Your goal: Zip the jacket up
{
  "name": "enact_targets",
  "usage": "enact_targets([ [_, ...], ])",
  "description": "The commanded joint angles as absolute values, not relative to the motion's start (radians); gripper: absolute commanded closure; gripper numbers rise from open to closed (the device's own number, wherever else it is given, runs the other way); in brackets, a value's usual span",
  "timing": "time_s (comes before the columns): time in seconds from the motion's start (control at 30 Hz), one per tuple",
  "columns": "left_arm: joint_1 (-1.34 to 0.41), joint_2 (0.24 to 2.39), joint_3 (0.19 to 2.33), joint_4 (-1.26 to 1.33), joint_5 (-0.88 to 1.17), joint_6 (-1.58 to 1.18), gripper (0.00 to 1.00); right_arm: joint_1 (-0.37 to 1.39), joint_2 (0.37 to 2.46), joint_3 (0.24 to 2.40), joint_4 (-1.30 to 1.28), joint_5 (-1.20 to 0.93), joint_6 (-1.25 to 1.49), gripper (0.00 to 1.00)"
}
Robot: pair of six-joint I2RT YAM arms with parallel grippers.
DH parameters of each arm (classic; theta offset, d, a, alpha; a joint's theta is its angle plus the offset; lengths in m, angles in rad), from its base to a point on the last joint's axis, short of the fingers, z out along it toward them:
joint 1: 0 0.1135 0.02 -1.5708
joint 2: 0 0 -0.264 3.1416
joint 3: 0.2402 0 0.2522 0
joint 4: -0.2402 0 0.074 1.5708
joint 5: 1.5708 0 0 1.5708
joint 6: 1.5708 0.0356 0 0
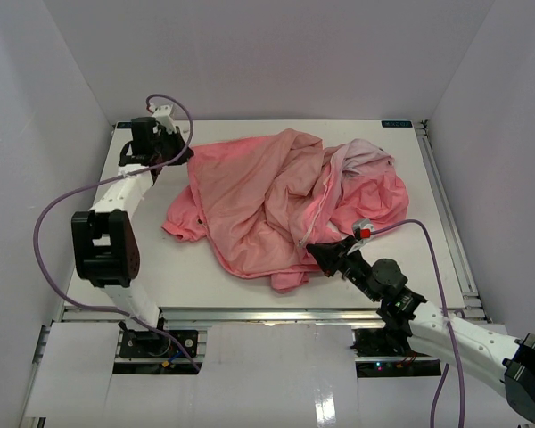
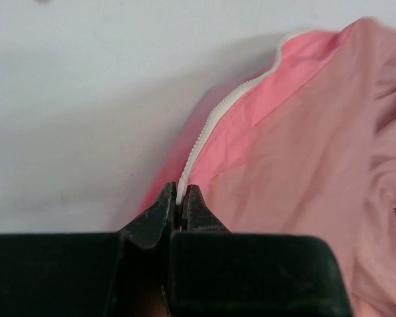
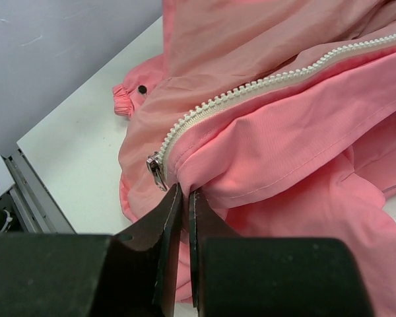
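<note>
Claws both closed: my left claw (image 2: 180, 198) pinches the end of a white zipper edge (image 2: 214, 115) at the jacket's far left corner, and my right claw (image 3: 185, 195) grips the hem just under the metal slider (image 3: 156, 170). The jacket (image 1: 250, 196) lies crumpled on the table (image 1: 160, 263). From the slider, the teeth (image 3: 264, 82) run away from the right claw, the nearer one, towards the jacket's far side.

This is a robotics lab cell. Plain white walls (image 1: 276, 53) box in a white table (image 1: 160, 267) behind it and on both sides. Metal rails (image 1: 267, 314) frame the table's edges. Two robot arms (image 1: 107, 241) are bolted at its near edge, with purple cables (image 1: 37, 241) trailing beside them.
</note>
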State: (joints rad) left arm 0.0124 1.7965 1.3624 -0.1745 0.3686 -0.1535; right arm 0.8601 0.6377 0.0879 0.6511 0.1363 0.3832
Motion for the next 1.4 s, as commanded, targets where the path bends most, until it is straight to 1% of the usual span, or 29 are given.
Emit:
enact_targets([
  [0.0,-0.09,1.599,1.343,-0.189,0.15,-0.118,1.0,0.854,0.637,0.127,0.684,0.139,0.37,0.92],
  [0.17,-0.224,1.432,1.161,-0.19,0.002,-0.143,1.0,0.851,0.632,0.126,0.686,0.149,0.368,0.92],
  [0.23,-0.392,1.361,1.049,-0.17,-0.123,-0.183,1.0,0.851,0.637,0.126,0.684,0.15,0.376,0.92],
  [0.3,-0.53,1.299,0.932,-0.159,-0.199,-0.223,1.0,0.853,0.646,0.125,0.68,0.163,0.379,0.92],
  [0.33,-0.629,1.28,0.88,-0.143,-0.249,-0.258,1.0,0.853,0.648,0.124,0.674,0.172,0.385,0.92],
  [0.43,-0.806,1.235,0.71,-0.115,-0.275,-0.311,1.0,0.85,0.655,0.116,0.667,0.205,0.397,0.92],
  [0.47,-0.847,1.23,0.687,-0.118,-0.28,-0.328,0.95,0.849,0.662,0.115,0.667,0.211,0.397,0.92],
  [0.5,-0.877,1.222,0.67,-0.121,-0.273,-0.342,0.87,0.848,0.669,0.116,0.667,0.216,0.396,0.92],
  [0.53,-0.896,1.209,0.652,-0.125,-0.252,-0.353,0.76,0.848,0.678,0.119,0.666,0.22,0.393,0.92],
  [0.57,-0.902,1.181,0.636,-0.124,-0.199,-0.361,0.67,0.848,0.688,0.123,0.667,0.223,0.391,0.92],
  [0.63,-0.907,1.112,0.626,-0.127,-0.15,-0.365,0.53,0.848,0.696,0.129,0.665,0.224,0.388,0.92],
  [0.7,-0.908,1.042,0.64,-0.148,-0.132,-0.362,0.44,0.847,0.688,0.126,0.665,0.227,0.389,0.92],
  [0.77,-0.908,0.978,0.677,-0.185,-0.148,-0.358,0.4,0.846,0.673,0.125,0.656,0.229,0.388,0.92],
  [0.83,-0.908,0.961,0.727,-0.238,-0.196,-0.353,0.36,0.847,0.662,0.124,0.642,0.237,0.387,0.92],
  [0.93,-0.906,1.031,0.827,-0.349,-0.265,-0.338,0.34,0.845,0.657,0.127,0.628,0.236,0.383,0.92],
  [1.07,-0.905,1.192,0.935,-0.477,-0.2,-0.346,0.36,0.845,0.667,0.128,0.629,0.223,0.388,0.92],
  [1.23,-0.905,1.285,0.933,-0.437,-0.105,-0.362,0.36,0.845,0.656,0.124,0.627,0.218,0.388,0.92],
  [1.37,-0.903,1.35,0.926,-0.434,-0.112,-0.383,0.36,0.845,0.648,0.117,0.627,0.225,0.387,0.92],
])
